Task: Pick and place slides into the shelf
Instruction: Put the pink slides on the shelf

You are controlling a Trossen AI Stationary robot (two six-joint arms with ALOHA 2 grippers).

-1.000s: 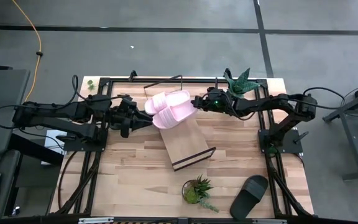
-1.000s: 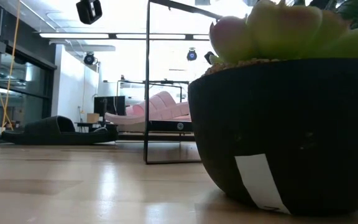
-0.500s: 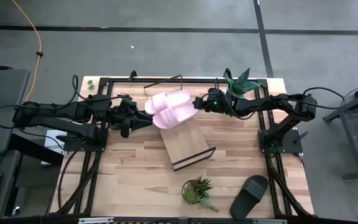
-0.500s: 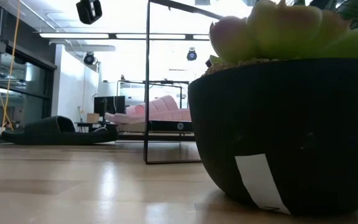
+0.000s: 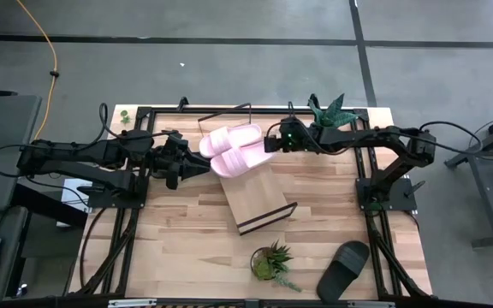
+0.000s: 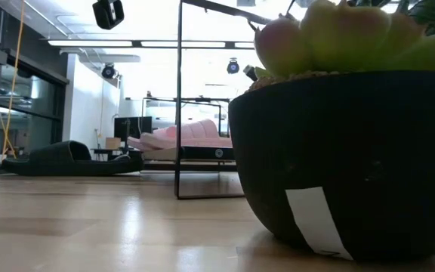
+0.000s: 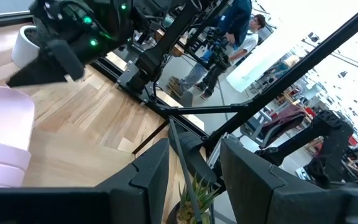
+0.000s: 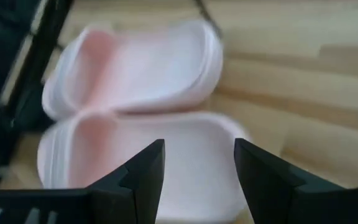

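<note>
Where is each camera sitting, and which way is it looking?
High view: above the table, looking straight down; both arms show, left gripper, right gripper.
Low view: at tabletop height, behind a black plant pot; no arm is clear.
Left wrist view: looks past its own fingers across the table.
Right wrist view: looks past its own fingers.
Shared: the pink slides.
</note>
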